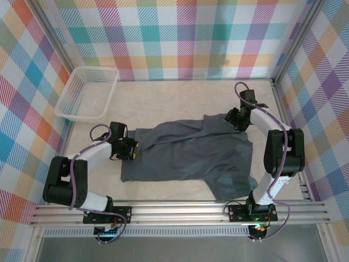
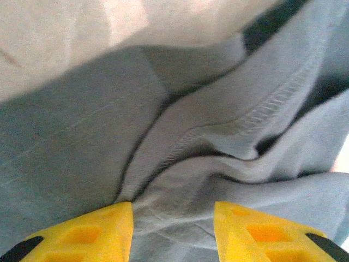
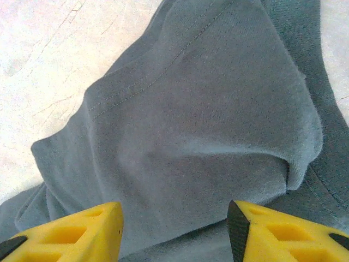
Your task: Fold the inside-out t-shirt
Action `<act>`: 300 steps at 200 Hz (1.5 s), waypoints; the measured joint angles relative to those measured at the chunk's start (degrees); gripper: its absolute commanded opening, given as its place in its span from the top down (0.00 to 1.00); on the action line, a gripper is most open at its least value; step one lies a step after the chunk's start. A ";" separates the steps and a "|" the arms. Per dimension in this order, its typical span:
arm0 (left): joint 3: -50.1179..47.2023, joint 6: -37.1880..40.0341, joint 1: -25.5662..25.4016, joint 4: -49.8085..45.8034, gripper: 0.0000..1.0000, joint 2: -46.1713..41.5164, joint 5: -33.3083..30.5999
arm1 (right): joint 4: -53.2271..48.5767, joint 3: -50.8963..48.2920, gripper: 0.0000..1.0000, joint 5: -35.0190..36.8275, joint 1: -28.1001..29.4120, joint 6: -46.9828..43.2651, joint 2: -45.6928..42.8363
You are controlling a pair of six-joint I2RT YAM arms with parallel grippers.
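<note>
The inside-out t-shirt (image 1: 191, 158) lies spread and wrinkled across the middle of the table, slate blue-grey, with a sleeve hanging toward the front right. My left gripper (image 1: 131, 148) sits at the shirt's left edge. Its yellow fingers (image 2: 103, 229) stand apart with bunched, seamed cloth (image 2: 218, 125) lying between them, so it is open. My right gripper (image 1: 240, 121) hovers at the shirt's far right corner. It is open too, and a rounded fold of cloth (image 3: 207, 125) lies between and beyond its fingertips (image 3: 256, 229).
A white mesh basket (image 1: 87, 93) stands at the back left of the table. Plaid walls enclose the left, back and right sides. Bare beige tabletop (image 1: 180, 98) stretches behind the shirt, and an aluminium rail (image 1: 180, 210) runs along the near edge.
</note>
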 measured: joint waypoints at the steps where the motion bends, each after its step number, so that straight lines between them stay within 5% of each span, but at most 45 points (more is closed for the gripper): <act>1: 0.00 0.00 0.00 -0.11 0.57 0.00 0.00 | 0.00 0.00 0.46 0.00 0.00 -0.02 0.00; 36: -0.02 0.00 0.00 -1.99 0.58 0.33 -0.15 | -0.22 0.00 0.46 0.00 0.00 -0.15 0.00; 106: 0.00 -0.46 0.00 -1.16 0.76 1.70 -0.66 | -0.35 0.00 0.46 0.02 0.37 -0.17 0.00; 220: 0.28 0.76 0.00 -3.13 0.75 -0.28 -2.56 | -0.37 0.04 0.46 0.02 0.70 -0.20 0.00; 300: 0.59 1.97 0.02 -2.99 0.93 0.74 -3.02 | -0.42 0.20 0.46 0.07 0.70 -0.39 0.00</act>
